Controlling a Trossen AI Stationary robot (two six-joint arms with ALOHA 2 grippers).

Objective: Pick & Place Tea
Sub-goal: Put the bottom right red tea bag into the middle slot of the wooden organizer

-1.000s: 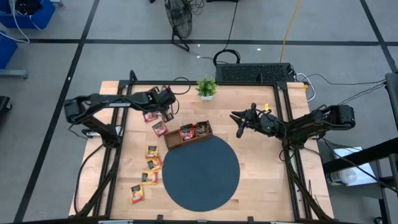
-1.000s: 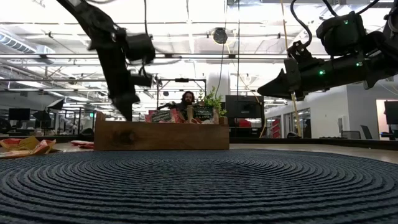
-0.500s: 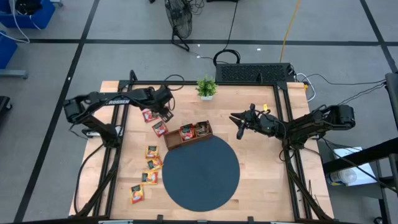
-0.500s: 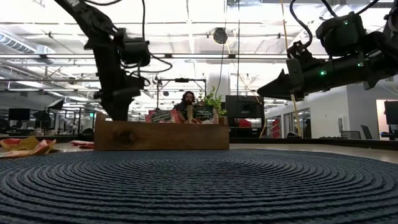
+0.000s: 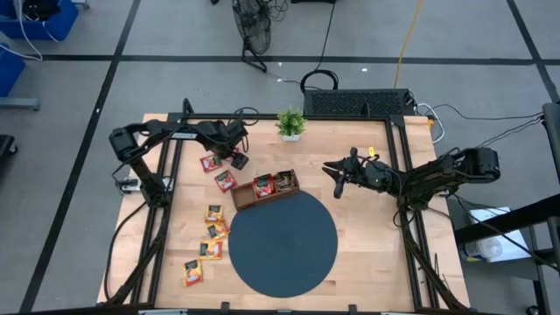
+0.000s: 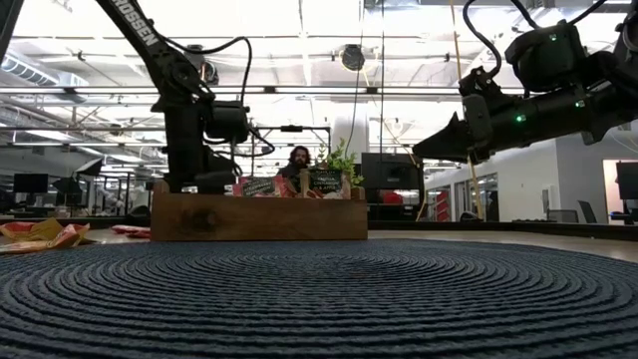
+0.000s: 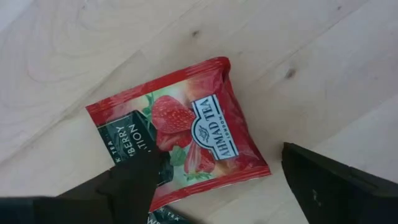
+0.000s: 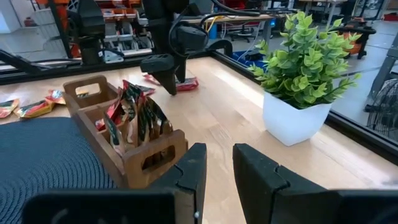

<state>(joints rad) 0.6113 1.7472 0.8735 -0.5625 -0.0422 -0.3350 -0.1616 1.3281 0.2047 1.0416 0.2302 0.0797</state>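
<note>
My left gripper (image 5: 237, 160) hangs open over the table's far left, fingers pointing down. In its wrist view a red strawberry tea sachet (image 7: 180, 134) lies flat on the wood between the spread fingers (image 7: 134, 186); I see no touch. Two red sachets (image 5: 211, 162) (image 5: 225, 181) lie beside it, and several yellow-orange and red ones (image 5: 213, 230) lie along the left side. The wooden tray (image 5: 264, 188) holds upright sachets (image 8: 134, 115). My right gripper (image 5: 336, 178) waits in the air right of the tray, its fingers (image 8: 186, 180) a narrow gap apart and empty.
The dark round mat (image 5: 283, 243) fills the near middle, touching the tray's near side. A small potted plant (image 5: 290, 122) stands at the far edge. Bare wood lies between tray and right gripper. A person (image 6: 297, 165) sits in the room beyond the table.
My left gripper has opened, going from shut fingertips to a wide gap, while staying over the red sachets at the far left. Its arm has swung, the elbow moving toward the table. The right arm and the sachets have kept still.
</note>
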